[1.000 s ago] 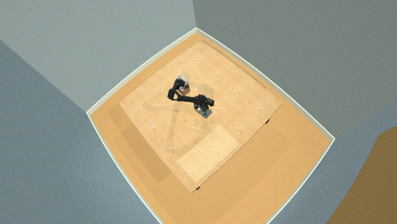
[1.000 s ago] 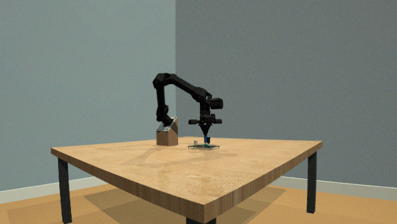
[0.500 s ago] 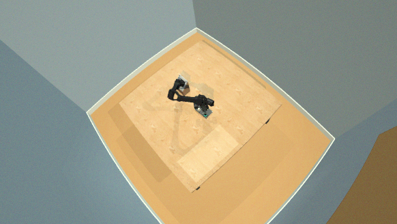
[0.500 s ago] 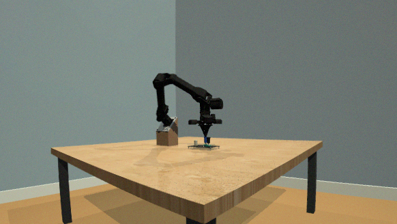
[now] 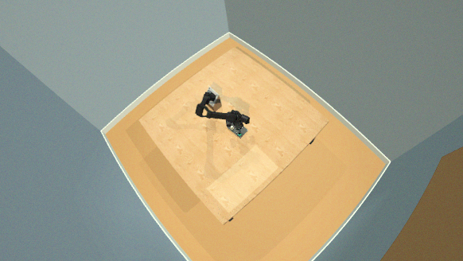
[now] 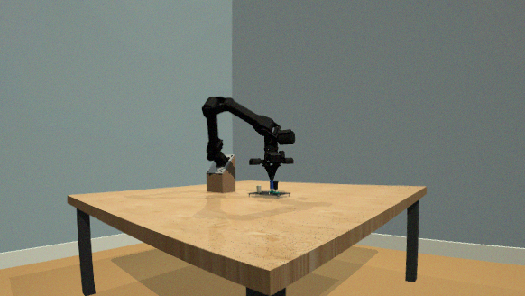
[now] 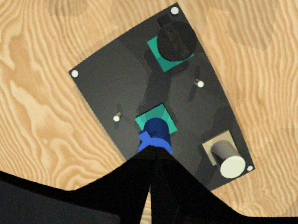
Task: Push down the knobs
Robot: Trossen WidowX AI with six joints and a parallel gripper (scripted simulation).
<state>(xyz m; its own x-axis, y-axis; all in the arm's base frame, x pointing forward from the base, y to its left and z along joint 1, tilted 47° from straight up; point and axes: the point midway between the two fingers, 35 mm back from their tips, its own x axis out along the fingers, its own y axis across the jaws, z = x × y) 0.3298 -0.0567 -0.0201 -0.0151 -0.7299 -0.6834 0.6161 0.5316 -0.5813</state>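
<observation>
Blue knob is positioned directly beneath the hand, whose fingertips are closed together, empty. Downward pressure should be applied along its shaft.

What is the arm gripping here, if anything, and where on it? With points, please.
Nothing: the closed jaws stand right above the blue knob point(image 6: 271, 185) point(image 7: 155, 145), not around it.

Grained wood table – matt (board too) – looks smooth.

You won't find any readable lettering, numbers, brand marks or signs in any of these three views; if the dark markings on top of the black knob are print, they are too blurred for you to read.
</observation>
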